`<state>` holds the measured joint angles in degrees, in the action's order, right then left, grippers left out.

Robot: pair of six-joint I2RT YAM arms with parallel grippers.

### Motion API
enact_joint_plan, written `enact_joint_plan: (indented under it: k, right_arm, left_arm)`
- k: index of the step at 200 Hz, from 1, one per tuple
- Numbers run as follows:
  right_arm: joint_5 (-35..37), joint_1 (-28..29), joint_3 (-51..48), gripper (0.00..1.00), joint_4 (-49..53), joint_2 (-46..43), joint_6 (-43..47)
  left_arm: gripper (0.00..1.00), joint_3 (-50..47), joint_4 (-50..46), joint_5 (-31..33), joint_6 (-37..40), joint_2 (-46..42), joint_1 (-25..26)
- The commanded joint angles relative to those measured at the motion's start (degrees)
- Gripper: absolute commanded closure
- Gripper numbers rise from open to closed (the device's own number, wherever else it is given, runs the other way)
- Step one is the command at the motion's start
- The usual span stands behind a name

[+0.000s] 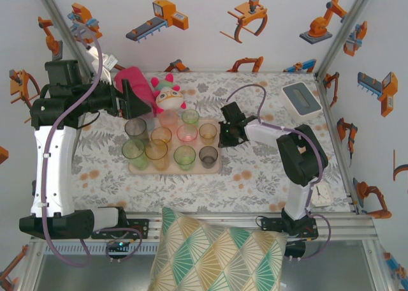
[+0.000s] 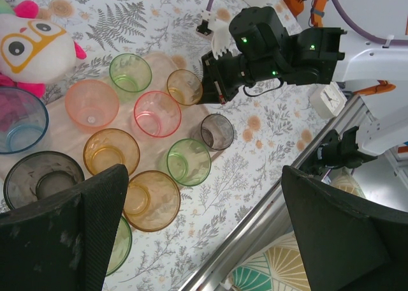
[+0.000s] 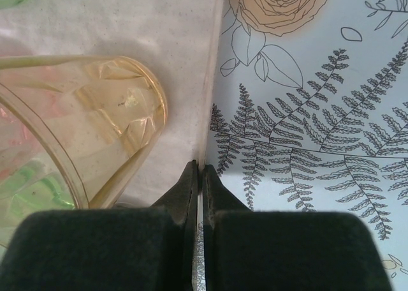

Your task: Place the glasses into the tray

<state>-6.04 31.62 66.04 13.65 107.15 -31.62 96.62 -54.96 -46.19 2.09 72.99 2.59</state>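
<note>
The beige-pink tray [image 1: 217, 168] lies mid-table with several tinted glasses standing on it, among them a grey one [image 1: 208, 155], a green one [image 1: 185, 156] and an amber one [image 1: 208, 133]. My right gripper [image 1: 224, 136] sits at the tray's right edge. In the right wrist view its fingertips [image 3: 201, 170] are pinched together on the tray's thin rim [image 3: 213, 112], beside the amber glass [image 3: 95, 119]. My left gripper [image 1: 139, 99] hovers wide open above the tray's back-left corner. Its dark fingers [image 2: 64, 233] frame the glasses from above, holding nothing.
A plush toy [image 1: 167, 93] and a rolled pink towel [image 1: 131, 77] lie behind the tray. A grey-and-white box [image 1: 301, 97] stands at the back right, a small clock [image 1: 322, 194] at the front right. A patterned cushion [image 1: 217, 253] lies below the table's front rail.
</note>
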Motion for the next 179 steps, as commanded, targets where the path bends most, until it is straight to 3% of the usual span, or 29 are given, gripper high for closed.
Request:
enact_joint_plan:
  k: [1,179]
  right_arm:
    - [4.15,-2.23,0.10,0.99,2.75,0.62,1.01]
    - [4.92,-9.89,-5.96,1.00,3.31,-5.73,3.05]
  left_arm:
    - [0.03,0.68,-0.11,-1.53,0.59,0.07,-0.22]
    - [0.03,0.99,-0.15,-1.19,0.46,-0.05,-0.22]
